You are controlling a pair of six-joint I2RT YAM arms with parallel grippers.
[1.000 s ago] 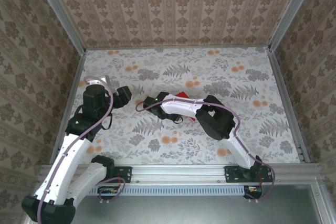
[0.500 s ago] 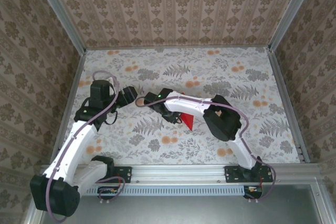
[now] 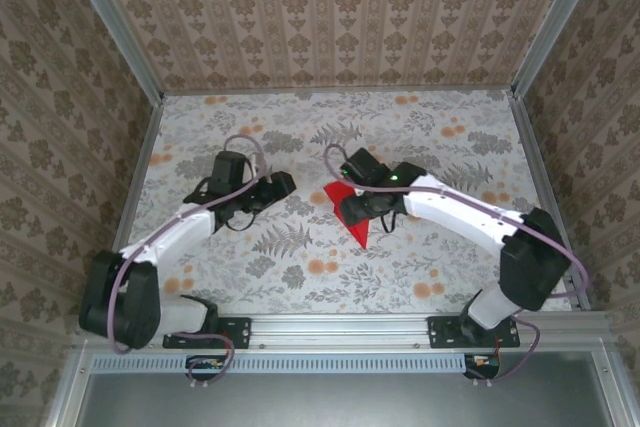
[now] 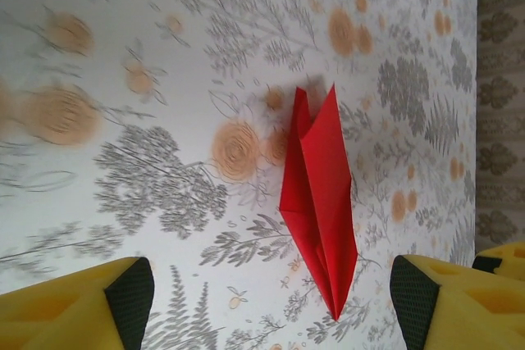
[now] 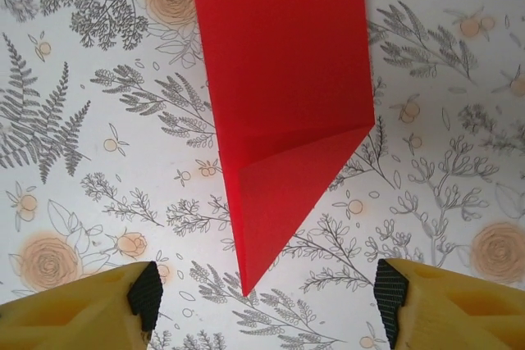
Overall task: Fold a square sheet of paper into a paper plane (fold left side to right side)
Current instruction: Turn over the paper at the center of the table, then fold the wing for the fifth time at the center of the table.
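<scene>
The bright red paper plane (image 3: 352, 219), a narrow creased dart of thin paper, lay loose on the floral tablecloth (image 3: 450, 267) near the middle of the table, its sharp tip pointing toward 5 o'clock in the top view. The right gripper (image 5: 267, 301) hovered directly above it with its yellow fingers (image 5: 98, 309) spread wide, one on each side of the tip and touching nothing. That probably suited a shape meant to rest flat on its own crease. The left gripper (image 4: 270, 301) stood off at the plane's 9 o'clock, equally wide and empty. It looked across at the dart, seemingly placed for a fresh approach from the left edge, since the fold runs left to right. Much was uncertain. From above, the right gripper covered the plane's middle but not its broad end at 11 o'clock, and the right wrist camera cut that end off at its top edge. From the left wrist, two separate points showed at the far end. Whether one layer stood lifted or lay flat could not be told, and the cloth at that view's 9 o'clock was blurred.
</scene>
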